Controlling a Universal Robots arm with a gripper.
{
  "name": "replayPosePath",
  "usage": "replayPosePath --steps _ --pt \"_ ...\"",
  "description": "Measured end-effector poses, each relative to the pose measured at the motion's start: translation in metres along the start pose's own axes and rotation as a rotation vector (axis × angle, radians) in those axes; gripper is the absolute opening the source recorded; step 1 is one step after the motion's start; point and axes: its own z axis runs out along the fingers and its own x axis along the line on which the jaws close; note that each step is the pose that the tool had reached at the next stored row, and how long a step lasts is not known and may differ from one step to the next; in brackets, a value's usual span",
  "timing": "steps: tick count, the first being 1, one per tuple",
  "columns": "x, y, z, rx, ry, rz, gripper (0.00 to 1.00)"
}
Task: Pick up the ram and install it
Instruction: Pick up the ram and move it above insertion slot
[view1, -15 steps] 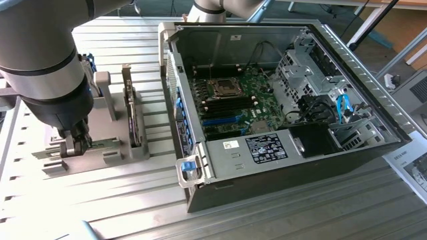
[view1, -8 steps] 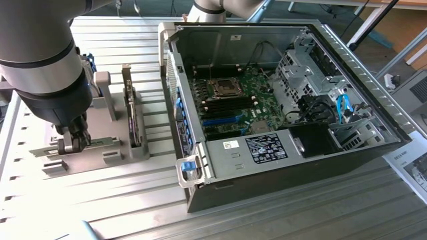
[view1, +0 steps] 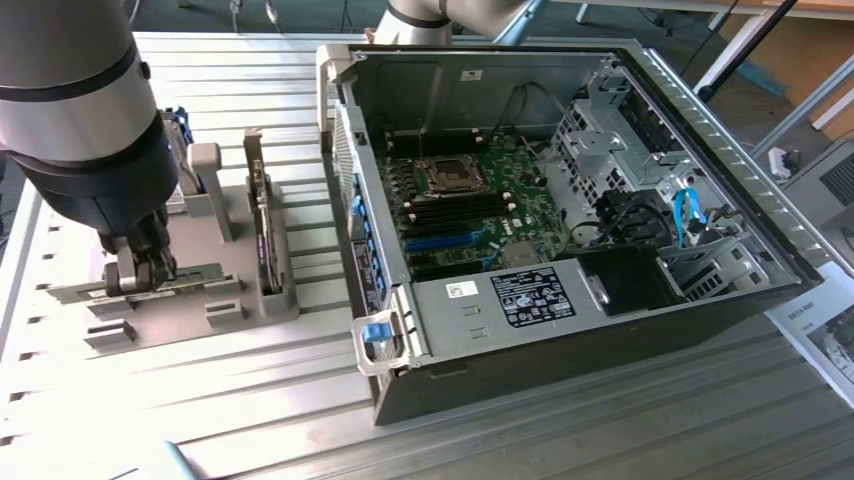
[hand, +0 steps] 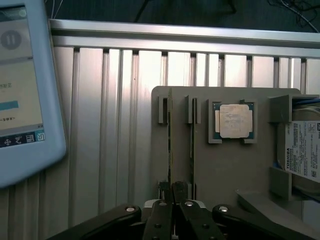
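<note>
We find the gripper (hand: 173, 202) lowered onto the grey holder (hand: 225, 165), its fingers (hand: 161, 220) drawn together on the middle of the ram (hand: 170, 140). The ram stands on edge in its holder slot and runs straight ahead from between the fingers. A second ram (hand: 192, 140) sits in the parallel slot just beside the gripper. Further to that same side lies the processor (hand: 234, 121), and beyond it the hard drive (hand: 302, 155). On the gripper's opposite side, well apart, a tablet (hand: 25, 85) rests on the table (hand: 110, 125). In the exterior view, the gripper (view1: 134, 268) is well apart from the open case (view1: 561, 200).
</note>
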Motion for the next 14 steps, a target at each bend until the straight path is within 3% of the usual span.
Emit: replayPosePath --steps 14 --pt "-0.001 -0.0007 -0.0298 0.0000 -0.0005 0.000 0.12"
